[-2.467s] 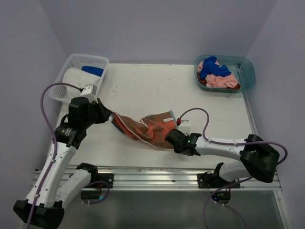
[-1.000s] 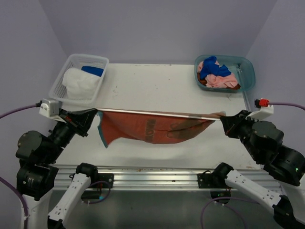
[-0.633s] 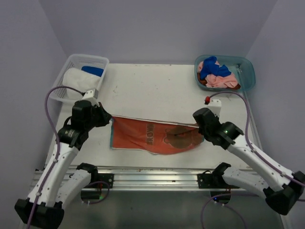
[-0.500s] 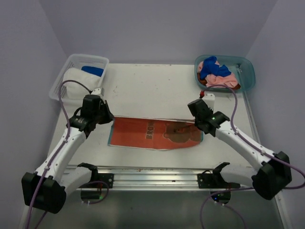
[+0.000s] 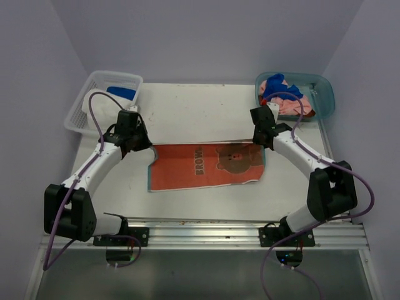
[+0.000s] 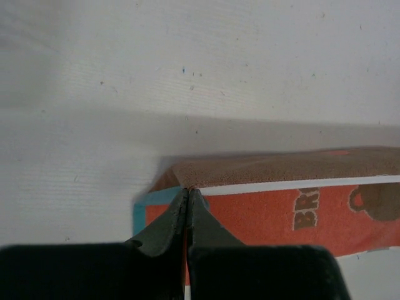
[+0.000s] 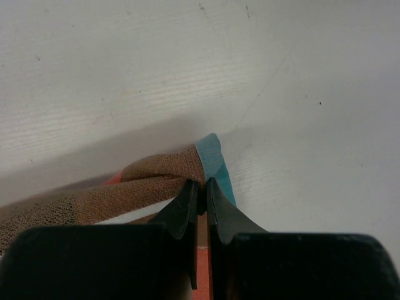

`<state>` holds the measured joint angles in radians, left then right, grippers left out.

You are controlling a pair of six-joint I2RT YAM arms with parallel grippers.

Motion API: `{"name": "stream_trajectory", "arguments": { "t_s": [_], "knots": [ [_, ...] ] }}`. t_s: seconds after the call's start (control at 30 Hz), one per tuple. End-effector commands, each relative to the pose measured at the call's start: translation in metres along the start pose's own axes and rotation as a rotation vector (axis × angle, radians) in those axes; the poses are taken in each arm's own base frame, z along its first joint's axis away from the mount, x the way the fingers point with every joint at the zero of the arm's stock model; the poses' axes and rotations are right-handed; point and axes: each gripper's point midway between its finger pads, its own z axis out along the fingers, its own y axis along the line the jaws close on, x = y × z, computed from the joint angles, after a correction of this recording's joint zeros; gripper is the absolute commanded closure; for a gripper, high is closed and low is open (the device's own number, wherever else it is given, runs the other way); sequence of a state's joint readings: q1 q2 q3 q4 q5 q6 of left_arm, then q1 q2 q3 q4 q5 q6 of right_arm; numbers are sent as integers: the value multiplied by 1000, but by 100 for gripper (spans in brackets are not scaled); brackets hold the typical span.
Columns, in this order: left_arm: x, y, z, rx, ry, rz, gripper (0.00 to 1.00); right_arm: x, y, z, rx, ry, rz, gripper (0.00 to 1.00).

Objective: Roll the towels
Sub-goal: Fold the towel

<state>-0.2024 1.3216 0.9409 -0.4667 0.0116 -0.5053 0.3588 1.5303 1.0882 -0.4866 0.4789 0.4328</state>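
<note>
A brown towel [image 5: 206,165] with an orange printed face, a bear picture and a teal edge hangs from my grippers with its near part on the white table [image 5: 200,112]. My left gripper [image 5: 142,145] is shut on its far left corner [image 6: 187,178]. My right gripper [image 5: 261,142] is shut on its far right corner [image 7: 209,164]. Both corners are lifted and the brown back shows along the far edge. More towels, pink [image 5: 289,106] and royal blue [image 5: 275,87], lie heaped in the teal tub [image 5: 325,100]. A white towel [image 5: 94,103] and a blue one [image 5: 122,92] sit in the mesh basket [image 5: 84,100].
The mesh basket stands at the far left corner and the teal tub at the far right corner. A metal rail [image 5: 200,228] runs along the near table edge. Purple cables loop over both arms.
Both grippers carried the towel stretched in the air, lowered it and drew it away from the bases. Its near part now lies on the table, printed side up, with both grippers farther back.
</note>
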Motion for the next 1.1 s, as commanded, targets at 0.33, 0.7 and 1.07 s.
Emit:
{"name": "stream_trajectory", "arguments": {
  "t_s": [0.33, 0.7, 1.07],
  "knots": [
    [-23, 9, -7, -16, -41, 27, 100, 15, -11, -22, -94, 11, 37, 100],
    [-4, 24, -31, -55, -39, 30, 100, 51, -23, -46, -149, 53, 78, 100],
    [24, 32, -36, -60, -2, -12, 100, 75, -29, -52, -164, 97, 80, 100]
  ]
}}
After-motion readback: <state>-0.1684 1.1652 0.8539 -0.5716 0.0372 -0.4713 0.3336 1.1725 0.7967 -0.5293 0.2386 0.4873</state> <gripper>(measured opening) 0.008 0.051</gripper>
